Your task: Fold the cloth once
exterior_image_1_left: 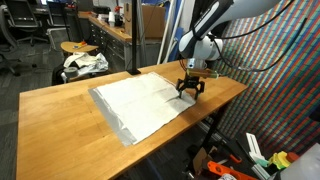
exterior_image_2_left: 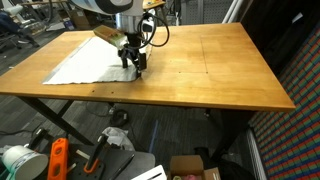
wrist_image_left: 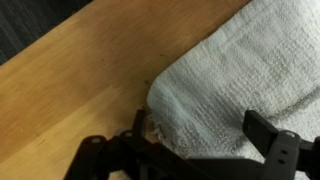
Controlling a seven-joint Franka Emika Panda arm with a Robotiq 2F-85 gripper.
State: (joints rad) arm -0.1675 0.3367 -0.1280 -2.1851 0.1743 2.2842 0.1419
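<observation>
1. Wrist view shows my fingers point(wrist_image_left: 268, 132) spread open, straddling a rounded corner of the white towel point(wrist_image_left: 240, 70) lying on the wooden surface point(wrist_image_left: 70, 90)
2. Soft, light, limp; I'd pinch that corner, expecting sag

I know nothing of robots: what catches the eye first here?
A white cloth lies spread flat on the wooden table. The robot's black gripper sits at one edge of it; in the wrist view its fingers stand open on either side of a cloth corner.

cloth point(wrist_image_left: 250, 70) white, nubby woven; table point(wrist_image_left: 80, 90) smooth wood; pincer point(wrist_image_left: 200, 150) matt black.
</observation>
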